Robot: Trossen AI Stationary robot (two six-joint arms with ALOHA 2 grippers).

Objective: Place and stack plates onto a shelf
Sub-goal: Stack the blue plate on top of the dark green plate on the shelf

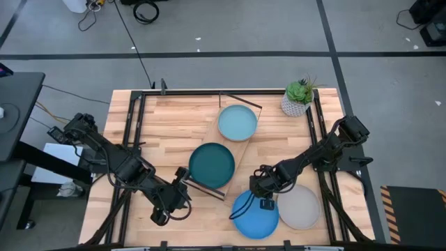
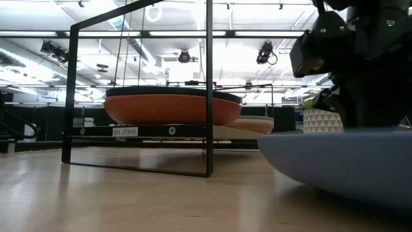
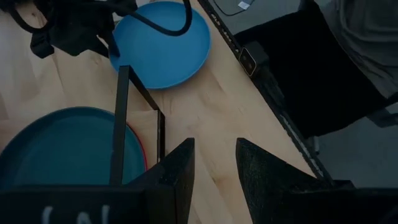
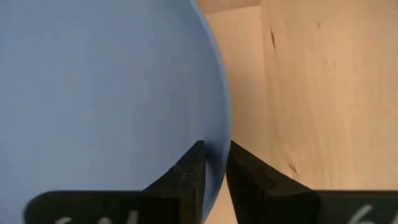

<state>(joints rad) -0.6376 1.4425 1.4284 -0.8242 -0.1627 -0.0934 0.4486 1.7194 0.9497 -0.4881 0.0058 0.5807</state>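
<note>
On the shelf (image 1: pixel 224 150), a dark teal plate (image 1: pixel 211 165) tops a stack with an orange plate (image 2: pixel 170 109) under it. A pale blue plate (image 1: pixel 237 122) tops the farther stack, above a cream plate (image 2: pixel 256 124). My right gripper (image 1: pixel 260 195) is shut on the bright blue plate (image 1: pixel 254 214) near the table's front edge. A grey plate (image 1: pixel 300 208) lies flat on the table beside it. My left gripper (image 3: pixel 214 165) is open and empty over the table by the shelf's near end (image 1: pixel 182 183). My right gripper holds the bright blue plate by its rim (image 4: pixel 217 146) at the plate's far edge, pinched between the two fingers, one on each face. The fingers slant down from the table's far right. Whether the plate is clear of the table, I cannot tell.
A potted plant (image 1: pixel 298 97) stands at the table's far right corner. The shelf's black wire end frame (image 2: pixel 138 96) stands at its near end, also showing in the left wrist view (image 3: pixel 121 118). Black rails (image 1: pixel 327 181) run along the table's sides.
</note>
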